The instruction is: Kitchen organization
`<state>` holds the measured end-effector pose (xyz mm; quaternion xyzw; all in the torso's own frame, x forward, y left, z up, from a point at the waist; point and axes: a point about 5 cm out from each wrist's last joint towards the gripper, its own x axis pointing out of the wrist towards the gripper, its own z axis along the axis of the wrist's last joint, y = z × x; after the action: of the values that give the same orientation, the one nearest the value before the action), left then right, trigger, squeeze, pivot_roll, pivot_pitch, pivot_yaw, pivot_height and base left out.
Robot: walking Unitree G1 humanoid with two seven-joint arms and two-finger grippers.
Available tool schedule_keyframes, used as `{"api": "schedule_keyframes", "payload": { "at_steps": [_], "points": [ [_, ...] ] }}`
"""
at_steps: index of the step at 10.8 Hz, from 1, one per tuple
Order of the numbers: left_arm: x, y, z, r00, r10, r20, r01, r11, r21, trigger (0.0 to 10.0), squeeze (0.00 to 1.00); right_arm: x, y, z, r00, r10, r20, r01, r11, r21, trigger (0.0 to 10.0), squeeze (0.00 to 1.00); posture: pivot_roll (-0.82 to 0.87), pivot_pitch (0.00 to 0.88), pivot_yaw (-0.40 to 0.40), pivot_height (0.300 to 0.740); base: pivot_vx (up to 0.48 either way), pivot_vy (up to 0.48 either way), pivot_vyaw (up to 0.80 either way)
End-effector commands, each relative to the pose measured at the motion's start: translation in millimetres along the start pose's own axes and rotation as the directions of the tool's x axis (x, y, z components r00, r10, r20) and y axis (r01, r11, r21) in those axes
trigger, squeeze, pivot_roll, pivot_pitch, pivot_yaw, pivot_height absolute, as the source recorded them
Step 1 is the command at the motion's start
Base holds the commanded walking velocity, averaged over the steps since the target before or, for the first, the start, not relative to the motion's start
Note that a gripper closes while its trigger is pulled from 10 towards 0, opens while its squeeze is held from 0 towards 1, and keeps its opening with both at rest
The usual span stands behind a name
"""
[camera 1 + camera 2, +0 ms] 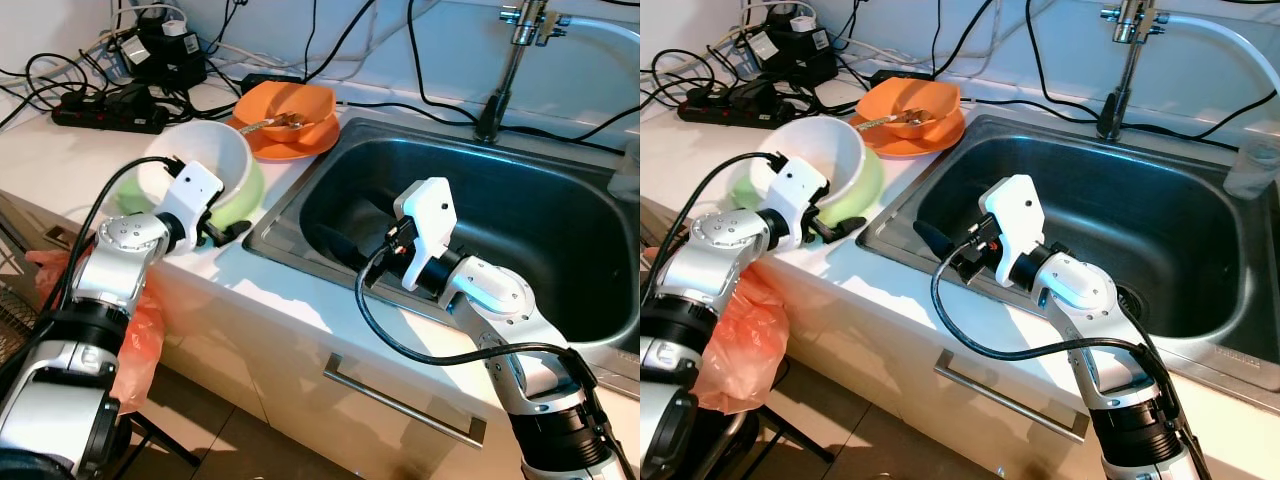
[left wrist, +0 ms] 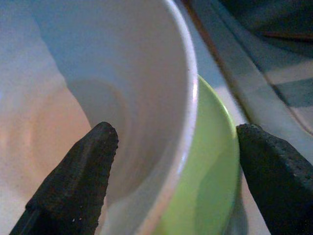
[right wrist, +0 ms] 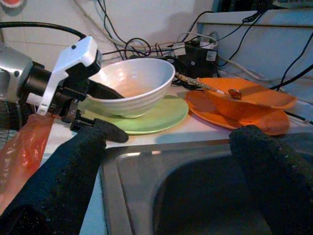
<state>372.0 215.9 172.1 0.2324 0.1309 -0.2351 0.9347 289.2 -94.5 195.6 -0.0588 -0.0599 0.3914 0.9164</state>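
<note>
left gripper [image 2: 171,161] straddles the white bowl's [image 1: 200,160] rim, fingers spread, one inside and one outside just past the edge of the green plate [image 1: 245,200] it sits on. right gripper [image 3: 166,142] hangs open over the sink's [image 1: 520,215] near-left corner. white counter [image 1: 60,150], with an orange bowl [image 1: 290,105] on an orange plate [image 1: 300,148], cables [image 1: 150,50] and a faucet [image 1: 510,60] behind.

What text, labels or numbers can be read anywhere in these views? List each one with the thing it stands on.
None can be read.
Power adapter: its white label carries print too small and blurred to make out.
Power strip, white bowl, green plate, orange bowl, sink, left gripper, right gripper: no visible lettering.
</note>
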Motion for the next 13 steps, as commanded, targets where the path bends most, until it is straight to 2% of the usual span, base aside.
{"api": "schedule_keyframes", "payload": {
  "at_steps": [1,5,8,9,10,11,13],
  "points": [
    [-4.3,13.5,9.9,0.998,0.06,0.028,-0.06,0.998,0.013,10.0,0.0,-0.8,1.4,2.3,1.0,0.001,0.005,-0.001,1.0,0.0,10.0,0.0,-0.02,0.0,0.068,0.74,0.0,0.0,0.0],
    [-3.8,15.6,15.5,0.995,0.081,0.061,-0.082,0.996,0.017,10.0,0.0,0.4,1.0,1.9,1.0,0.003,0.001,-0.003,1.0,-0.003,10.0,0.0,-0.02,0.0,0.068,0.74,0.0,0.0,0.0],
    [-4.9,16.0,9.1,0.999,0.045,0.016,-0.045,0.998,0.039,10.0,0.0,0.3,0.4,1.7,1.0,0.0,0.001,0.0,1.0,-0.006,10.0,0.0,-0.02,0.0,0.068,0.74,0.0,0.0,0.0],
    [-6.1,17.2,8.2,0.999,0.036,0.011,-0.037,0.998,0.043,7.4,0.0,0.0,0.5,1.5,1.0,-0.002,0.001,0.002,1.0,-0.005,10.0,0.0,-0.02,0.0,0.065,0.74,0.0,0.0,0.0],
    [-6.8,18.4,8.0,1.0,0.029,0.008,-0.03,0.998,0.05,1.0,0.0,-0.1,0.4,1.5,1.0,-0.002,0.001,0.002,1.0,-0.005,10.0,0.0,-0.02,0.0,0.065,0.74,0.0,0.0,0.0],
    [-7.4,19.5,7.7,0.999,0.031,0.007,-0.031,0.998,0.049,0.0,0.0,-0.1,0.3,1.6,1.0,-0.003,0.002,0.003,1.0,-0.006,10.0,0.0,-0.02,0.0,0.065,0.74,0.0,0.0,0.0],
    [-8.6,21.8,7.1,0.999,0.035,0.005,-0.036,0.998,0.059,0.0,0.0,-0.1,0.0,1.8,1.0,-0.004,0.003,0.004,1.0,-0.006,10.0,0.0,-0.02,0.0,0.064,0.74,0.0,0.0,0.0]
  ]
}}
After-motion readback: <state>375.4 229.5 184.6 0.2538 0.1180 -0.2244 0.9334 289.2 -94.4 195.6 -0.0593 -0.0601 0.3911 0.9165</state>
